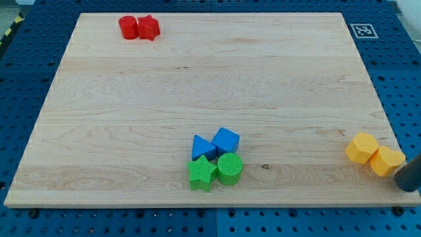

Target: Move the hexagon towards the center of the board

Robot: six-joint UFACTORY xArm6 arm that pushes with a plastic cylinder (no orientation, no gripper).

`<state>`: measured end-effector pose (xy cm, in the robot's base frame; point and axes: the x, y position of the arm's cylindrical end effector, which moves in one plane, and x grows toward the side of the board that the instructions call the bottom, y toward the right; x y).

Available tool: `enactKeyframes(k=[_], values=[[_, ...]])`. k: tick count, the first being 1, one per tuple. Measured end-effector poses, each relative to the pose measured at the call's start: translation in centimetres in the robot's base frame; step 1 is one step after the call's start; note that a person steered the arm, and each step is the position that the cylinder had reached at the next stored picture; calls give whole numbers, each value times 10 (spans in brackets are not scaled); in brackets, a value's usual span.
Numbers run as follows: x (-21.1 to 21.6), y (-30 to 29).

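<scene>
Currently: my tip point(406, 186) sat just right of two touching yellow blocks point(375, 154) | no jaws, bare rod | risk: off-axis push would move both or slip past the hexagon.

Red, blue, green, yellow blocks point(375, 154)
</scene>
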<state>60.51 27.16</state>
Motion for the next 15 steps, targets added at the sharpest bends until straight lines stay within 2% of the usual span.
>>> enactKeyframes(k=[2, 5, 9, 10, 11, 13, 14, 15], values=[[-54, -9], [-85, -95], [-81, -124], [-98, -128], [-79, -160], [-96, -240], [-132, -279], [-131, -230]])
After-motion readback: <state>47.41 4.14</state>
